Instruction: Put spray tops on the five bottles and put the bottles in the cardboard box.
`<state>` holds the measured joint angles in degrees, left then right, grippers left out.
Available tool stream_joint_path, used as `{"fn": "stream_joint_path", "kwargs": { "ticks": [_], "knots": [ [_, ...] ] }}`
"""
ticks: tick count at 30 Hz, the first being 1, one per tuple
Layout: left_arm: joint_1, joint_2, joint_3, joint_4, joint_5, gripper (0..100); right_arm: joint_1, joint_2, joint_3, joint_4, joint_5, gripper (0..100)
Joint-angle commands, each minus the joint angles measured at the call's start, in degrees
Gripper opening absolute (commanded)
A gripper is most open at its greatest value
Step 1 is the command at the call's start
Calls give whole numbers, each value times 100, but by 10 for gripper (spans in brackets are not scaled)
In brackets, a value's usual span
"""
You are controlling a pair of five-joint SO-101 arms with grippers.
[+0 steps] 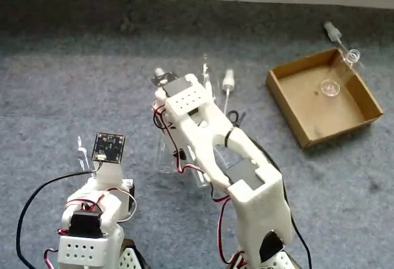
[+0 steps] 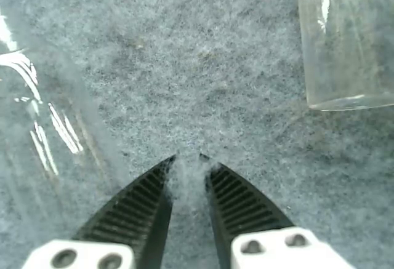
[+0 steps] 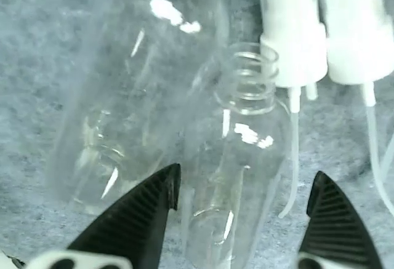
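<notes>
Two white spray tops (image 3: 292,35) (image 3: 360,29) lie side by side on the grey table (image 2: 203,66), their thin tubes trailing past the neck of a clear, uncapped bottle (image 3: 246,127). The right gripper (image 3: 247,170) is spread wide, its black fingers on either side of that bottle without touching it. A second clear bottle (image 3: 123,109) lies just beside the first. The left gripper (image 2: 186,158) hangs low over bare table, nearly closed with only a narrow slit between its fingers and nothing held. One clear bottle (image 2: 345,41) is off to one side of it and another (image 2: 37,127) to the other. From above, the cardboard box (image 1: 314,112) sits well apart from both arms. A clear bottle (image 1: 330,87) is inside it near the far corner, and a further spray top (image 1: 332,32) lies on the table just beyond.
</notes>
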<state>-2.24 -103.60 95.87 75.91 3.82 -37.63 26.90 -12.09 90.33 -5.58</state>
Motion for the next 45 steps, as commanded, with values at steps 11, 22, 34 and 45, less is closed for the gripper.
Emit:
{"fn": "stream_joint_path", "kwargs": {
  "ticks": [11,22,34,45],
  "knots": [
    [22,-40,127,53,-44,6,-48,251,-374,22,0,292],
    [22,-40,127,53,-44,6,66,286,-382,-382,0,292],
    [22,-40,127,53,-44,6,66,259,-409,-356,0,140],
    [22,-40,127,53,-44,6,101,66,-664,259,202,139]
  ]
}}
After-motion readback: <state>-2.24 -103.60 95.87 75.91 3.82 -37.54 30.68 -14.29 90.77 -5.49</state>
